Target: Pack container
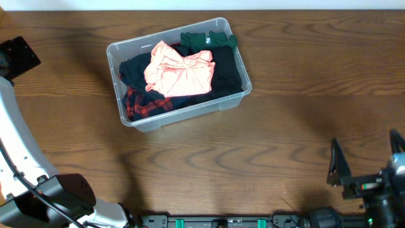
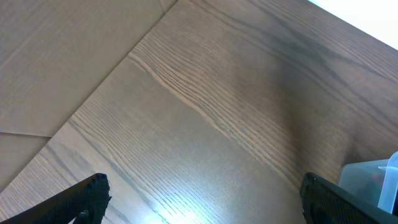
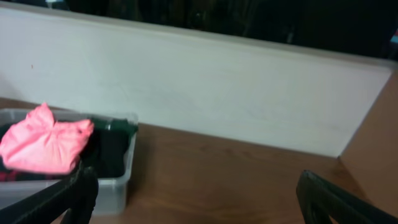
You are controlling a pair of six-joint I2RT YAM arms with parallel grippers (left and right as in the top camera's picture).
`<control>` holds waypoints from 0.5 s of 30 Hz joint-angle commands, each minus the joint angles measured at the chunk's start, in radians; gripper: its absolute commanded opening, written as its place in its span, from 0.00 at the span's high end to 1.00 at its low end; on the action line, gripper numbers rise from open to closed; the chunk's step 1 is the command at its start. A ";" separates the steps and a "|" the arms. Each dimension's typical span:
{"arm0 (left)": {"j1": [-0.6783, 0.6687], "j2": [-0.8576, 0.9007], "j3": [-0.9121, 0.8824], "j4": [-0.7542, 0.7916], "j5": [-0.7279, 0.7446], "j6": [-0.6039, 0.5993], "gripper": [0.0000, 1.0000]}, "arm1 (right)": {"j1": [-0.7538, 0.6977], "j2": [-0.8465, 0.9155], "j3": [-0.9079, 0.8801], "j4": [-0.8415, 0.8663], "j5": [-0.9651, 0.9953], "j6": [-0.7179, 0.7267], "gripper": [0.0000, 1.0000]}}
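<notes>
**Open Jaws, Nothing Held**

At the far left of the wooden table (image 1: 285, 145), the left gripper (image 2: 202, 200) hovers with its jaws spread as wide as they go. Only bare wood grain shows between its two black fingertips (image 2: 87, 198). It grips nothing and touches nothing. A corner of the container (image 2: 372, 180) edges into the lower right of the left wrist view.

From overhead, the container (image 1: 126, 120) sits left of centre toward the table's far side, turned slightly askew. It holds clothes. A pink garment (image 1: 179, 69) lies crumpled on top in the middle, over a dark garment (image 1: 136, 71). A red-and-black plaid cloth (image 1: 147, 105) is pressed against the near wall, and a green garment (image 1: 207, 40) is tucked into the far right corner.

At the table's near right corner, well apart from the container, the right gripper (image 1: 367, 158) also stands fully open, its jaws empty and clear of everything. The right wrist view looks between its fingertips (image 3: 71, 193) across open table toward the container (image 3: 118, 180) and the white panel (image 3: 205, 93) behind it.
</notes>
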 commanded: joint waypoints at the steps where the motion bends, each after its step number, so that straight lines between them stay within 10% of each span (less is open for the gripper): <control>1: 0.003 0.006 0.000 0.000 -0.008 -0.009 0.02 | -0.008 -0.113 -0.122 0.036 -0.011 0.089 0.01; 15: 0.003 0.006 0.000 0.000 -0.008 -0.009 0.02 | -0.010 -0.301 -0.503 0.172 0.046 0.116 0.01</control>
